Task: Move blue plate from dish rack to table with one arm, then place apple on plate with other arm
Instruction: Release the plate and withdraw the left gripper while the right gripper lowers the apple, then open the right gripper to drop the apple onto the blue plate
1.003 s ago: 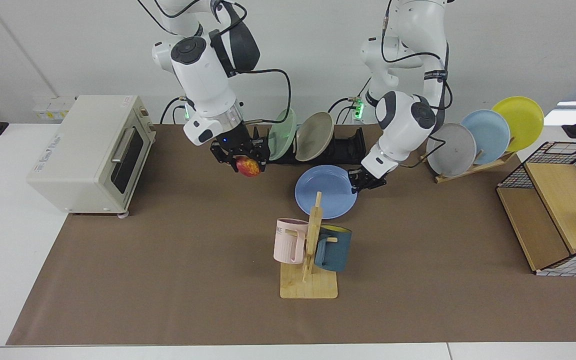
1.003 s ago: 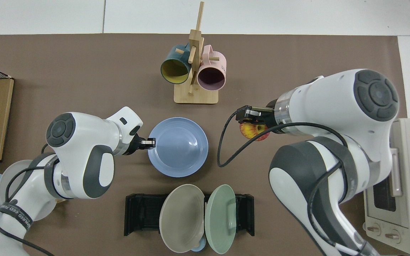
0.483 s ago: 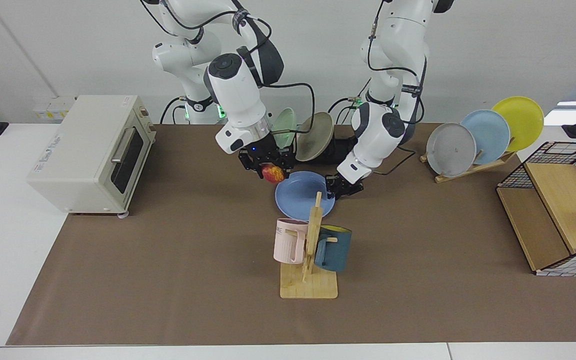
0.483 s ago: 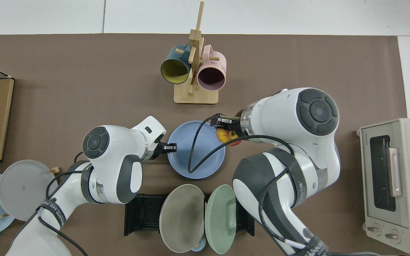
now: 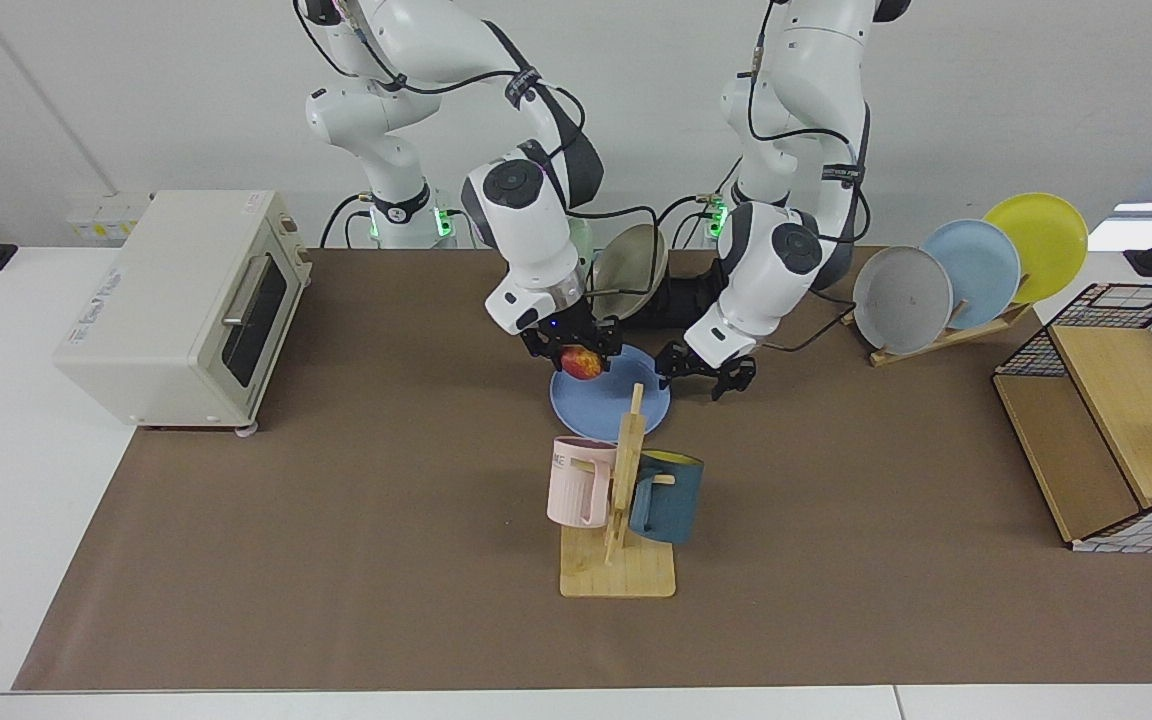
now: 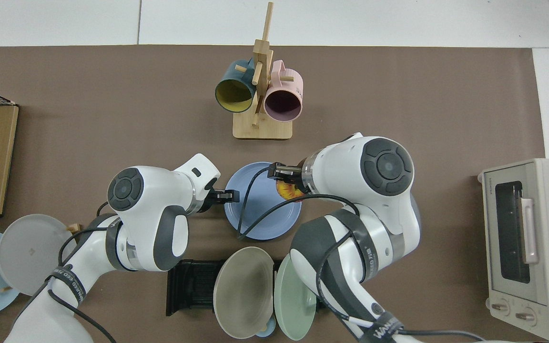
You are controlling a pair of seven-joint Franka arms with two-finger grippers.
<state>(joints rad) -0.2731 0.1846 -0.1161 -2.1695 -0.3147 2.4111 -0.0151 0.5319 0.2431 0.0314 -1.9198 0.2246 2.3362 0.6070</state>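
Since half a second ago the right gripper (image 5: 579,358) has carried the apple (image 5: 581,362) in over the blue plate (image 5: 608,404), and the left gripper (image 5: 718,376) has let go of the rim, its fingers now spread just beside the plate at 3 o'clock in the facing view. Pinched between the right gripper's fingers, the apple hangs above the plate's 10 o'clock part (whether it touches I cannot tell). Flat on the table (image 5: 336,520), the plate lies between the dish rack (image 5: 681,300) and the wooden mug stand (image 5: 620,520). From above, apple (image 6: 286,190) and plate (image 6: 260,219) overlap.
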